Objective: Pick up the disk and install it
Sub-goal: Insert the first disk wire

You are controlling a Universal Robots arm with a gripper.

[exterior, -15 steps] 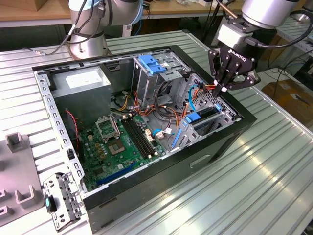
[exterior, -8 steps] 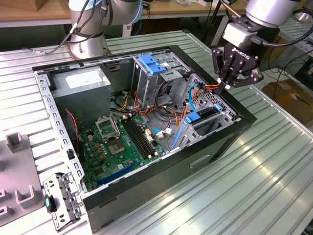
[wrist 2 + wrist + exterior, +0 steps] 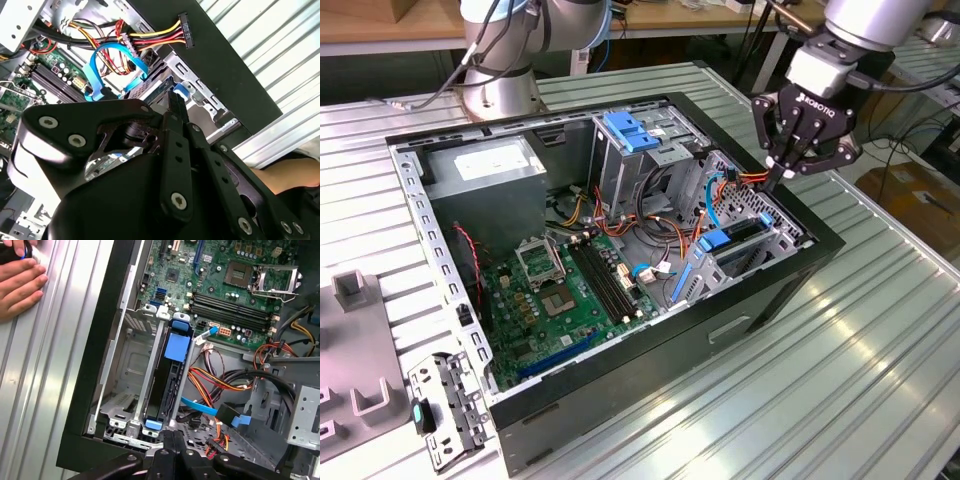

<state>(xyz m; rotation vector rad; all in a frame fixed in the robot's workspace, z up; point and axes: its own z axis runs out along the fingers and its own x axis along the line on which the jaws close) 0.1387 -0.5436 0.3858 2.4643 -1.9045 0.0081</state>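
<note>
1. My gripper (image 3: 784,178) hangs over the middle of one short side of the open computer case (image 3: 620,420), at about 2 o'clock from the case's middle in the exterior view. Its fingers are pressed together and carry nothing.
2. The disk (image 3: 167,385) is not on the worktop (image 3: 820,380). It stands on edge inside the drive cage (image 3: 127,365), between the cage's metal walls, with its blue carrier tab toward the motherboard (image 3: 225,285). In the exterior view the disk (image 3: 745,230) lies at about 7 o'clock from my gripper, near it.
3. I judge that the picking step is done and the installing step is close to its end. The disk looks to be in its slot, and in the first wrist view my closed fingertips are just beside the end of it nearest to them.
4. If more seating is needed, I think the move calls for a straight, gentle push along the slot. It also calls for care with the blue data cable (image 3: 97,65) and the loose power connector (image 3: 183,31) nearby.
5. I cannot tell whether the disk is fully latched, nor whether my fingertips touch it. In the second wrist view the gripper's own body covers that place.
6. A person's hand (image 3: 20,285) rests on the worktop beside the case, cut off by the picture's edge.
</note>
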